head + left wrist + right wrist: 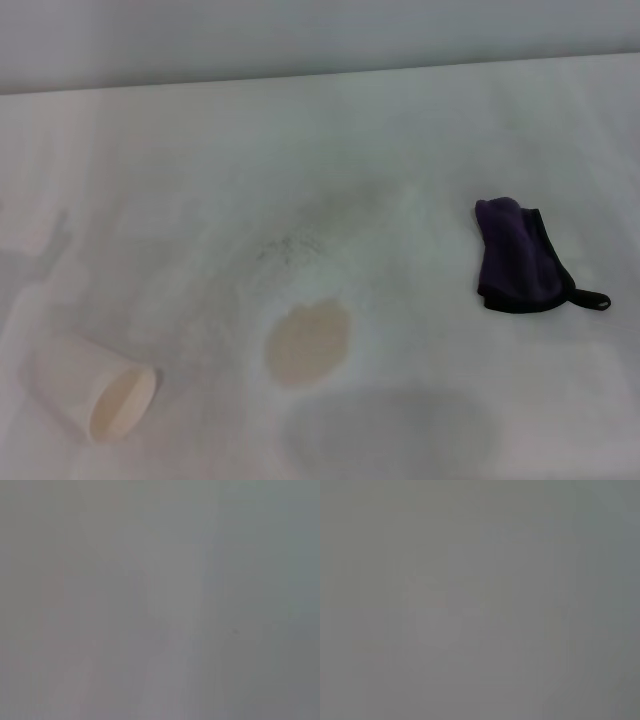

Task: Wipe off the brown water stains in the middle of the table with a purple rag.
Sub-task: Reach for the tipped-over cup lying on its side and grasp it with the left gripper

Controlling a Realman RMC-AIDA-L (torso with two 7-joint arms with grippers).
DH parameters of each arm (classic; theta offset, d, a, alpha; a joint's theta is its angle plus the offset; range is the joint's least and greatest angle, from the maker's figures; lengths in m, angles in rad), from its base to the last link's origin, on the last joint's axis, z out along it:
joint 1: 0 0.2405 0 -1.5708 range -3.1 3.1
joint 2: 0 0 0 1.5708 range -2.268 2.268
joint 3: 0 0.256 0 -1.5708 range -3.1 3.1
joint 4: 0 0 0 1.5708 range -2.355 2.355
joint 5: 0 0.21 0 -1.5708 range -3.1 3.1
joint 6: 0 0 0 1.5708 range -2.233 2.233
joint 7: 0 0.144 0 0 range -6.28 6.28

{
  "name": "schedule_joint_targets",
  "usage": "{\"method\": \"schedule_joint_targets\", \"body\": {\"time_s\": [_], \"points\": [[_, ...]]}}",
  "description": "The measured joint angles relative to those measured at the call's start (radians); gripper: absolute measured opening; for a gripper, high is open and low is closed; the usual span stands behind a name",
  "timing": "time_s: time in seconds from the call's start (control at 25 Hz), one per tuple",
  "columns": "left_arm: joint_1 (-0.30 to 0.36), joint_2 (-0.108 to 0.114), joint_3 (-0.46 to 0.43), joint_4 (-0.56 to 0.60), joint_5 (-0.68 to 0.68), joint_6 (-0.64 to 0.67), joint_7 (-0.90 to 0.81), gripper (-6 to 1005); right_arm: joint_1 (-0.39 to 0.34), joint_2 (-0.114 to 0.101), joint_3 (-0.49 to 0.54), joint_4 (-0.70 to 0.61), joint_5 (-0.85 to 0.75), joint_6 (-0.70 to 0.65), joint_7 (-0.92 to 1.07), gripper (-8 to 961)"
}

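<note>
The brown water stain (308, 345) is a pale tan oval patch on the white table (300, 150), near the front middle. The purple rag (519, 258) lies crumpled at the right, with black edging and a small black loop tab (596, 299) at its near right corner. It lies apart from the stain. Neither gripper shows in the head view. Both wrist views show only a plain grey field, with no fingers and no objects.
A cream-white plastic cup (93, 389) lies on its side at the front left, mouth toward the front right. Faint grey speckles (290, 245) sit behind the stain. A large grey shadow patch (395, 432) lies in front of it. The table's far edge (320, 72) meets a grey wall.
</note>
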Motion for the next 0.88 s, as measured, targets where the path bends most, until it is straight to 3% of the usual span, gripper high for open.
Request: {"method": "schedule_joint_targets", "body": {"time_s": [0.52,0.88], "points": [[0.008,0.004,0.001,0.05,0.051,-0.034,-0.05,877,0.002,0.0,0.001,0.0,0.006,-0.018,0.0,874],[0.048,0.043,0.001,0.243,0.211,-0.121,-0.307,879,0.014,0.0,0.001,-0.004,0.006,-0.047,0.002,872]]}}
